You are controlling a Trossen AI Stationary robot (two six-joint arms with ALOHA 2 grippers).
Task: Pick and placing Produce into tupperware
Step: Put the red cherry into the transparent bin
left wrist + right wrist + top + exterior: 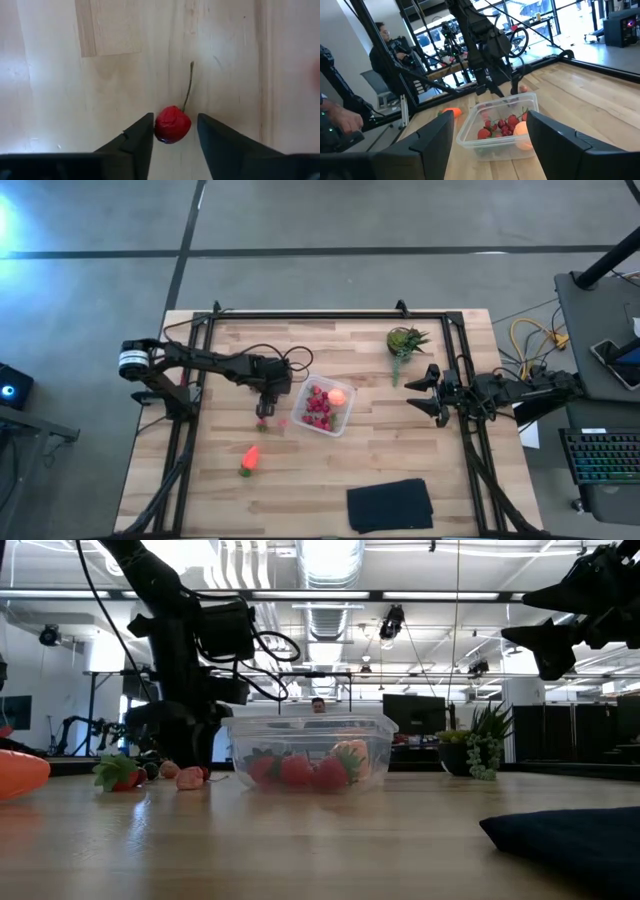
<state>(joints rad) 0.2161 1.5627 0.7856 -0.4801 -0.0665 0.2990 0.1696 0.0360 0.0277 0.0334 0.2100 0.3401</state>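
The clear tupperware (323, 408) stands mid-table and holds several small red pieces and the round orange-red fruit (338, 395); it also shows in the low view (310, 752) and the right wrist view (500, 131). My left gripper (265, 412) points down just left of the box. It is open, with a red cherry (172, 125) lying on the wood between its fingers, stem toward the far side of them. Other loose red pieces (190, 778) lie close by. The carrot-like piece (250, 458) rests on the table nearer the front. My right gripper (428, 392) hovers open, right of the box. My left gripper comes from above with one finger (142, 131) close against the cherry's side (159, 127) and the other a small gap off. I cannot tell whether it touches. The cherry lies on the table.
A spiky green plant (405, 340) stands near the far right of the table. A flat black cloth (390, 505) lies at the near edge. A dark frame runs along the table's sides. People (385, 45) sit in the room beyond the table.
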